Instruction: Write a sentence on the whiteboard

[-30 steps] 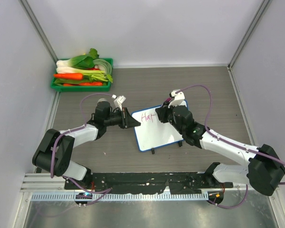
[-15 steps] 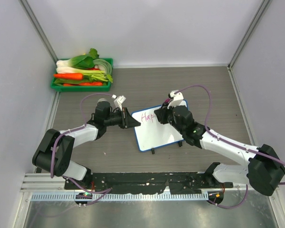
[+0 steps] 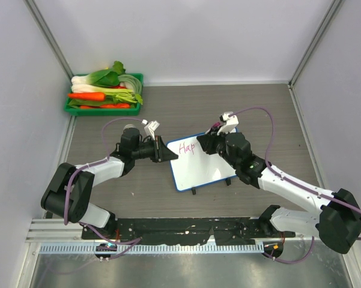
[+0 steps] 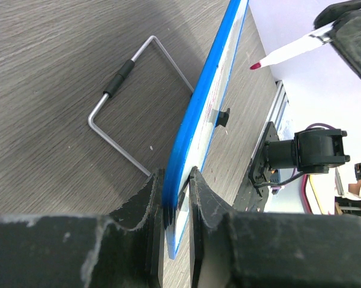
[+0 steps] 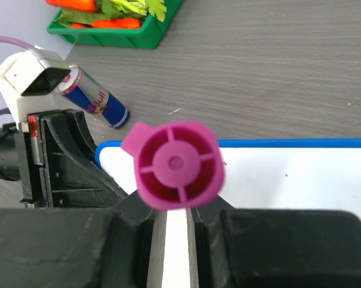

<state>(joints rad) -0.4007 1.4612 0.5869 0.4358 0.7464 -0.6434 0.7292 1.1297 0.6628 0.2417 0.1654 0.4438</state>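
Neighbouring the whiteboard (image 3: 203, 165): can (image 5: 95, 101) beside left fingers (image 4: 145, 223), vegetable tray (image 3: 102, 111) far-left.

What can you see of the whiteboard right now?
The whiteboard is a small white rectangle with rounded corners, a thin blue rim and small black feet at its near edge. It sits in the middle of the table, seemingly raised at a tilt. Pink letters reading "Hap" run along its far left corner. The left gripper clamps its left edge. The right gripper holds a marker with its tip held clear of the writing face.
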